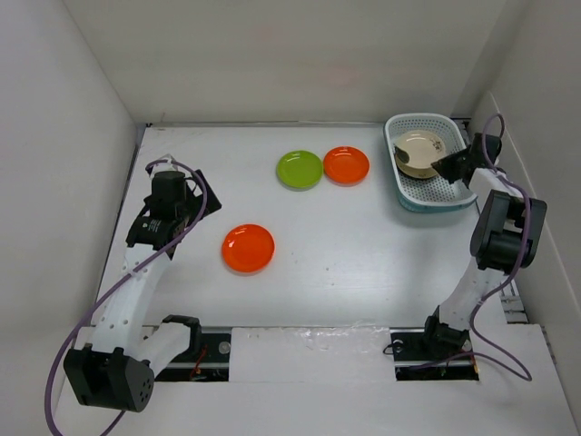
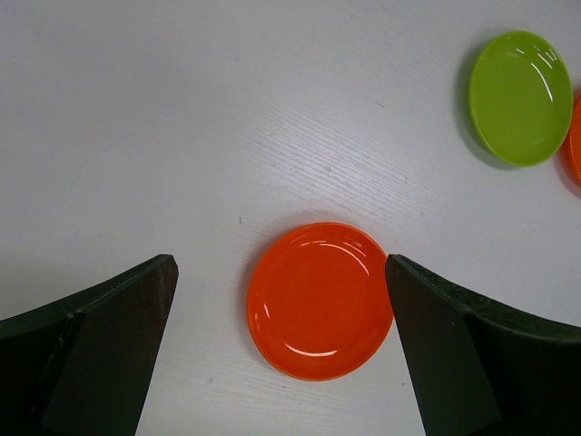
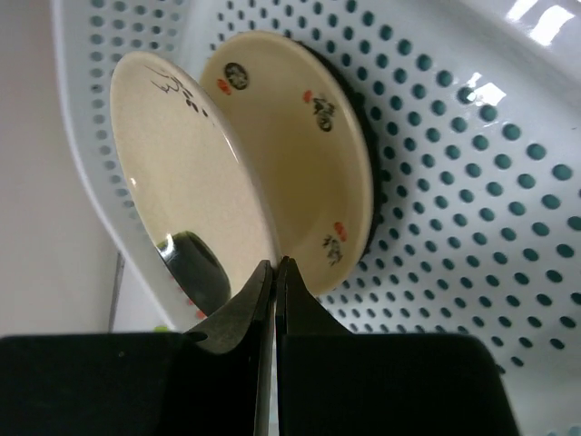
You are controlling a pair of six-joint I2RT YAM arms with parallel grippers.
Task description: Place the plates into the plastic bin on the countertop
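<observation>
Plates are partly stowed: one cream plate (image 3: pixel 182 173) is held nearly flat inside the plastic bin (image 3: pixel 472 182), its rim pinched by the right end effector (image 3: pixel 274 268), whose fingers are pressed nearly together on it. Just behind it, also in the bin, a second cream plate (image 3: pixel 300 145) lies against what looks like a black plate (image 3: pixel 370 163). Only a dark rim of that one shows, so I cannot tell whether more than one sits there. The step in hand appears to be the release. It would go best if the held plate is lowered toward the second one until it rests before the fingers part, so that it nests rather than drops or slides along the mesh wall. Outside the bin, on the tabletop (image 1: pixel 363 263), an orange plate (image 1: pixel 346 165) lies near its long side and a lime plate (image 1: pixel 300 170) just beyond that. Another orange plate (image 1: pixel 248 248) lies well away from the bin, in front of the left end effector (image 2: pixel 280 265), whose fingers are spread wide, touching nothing.
</observation>
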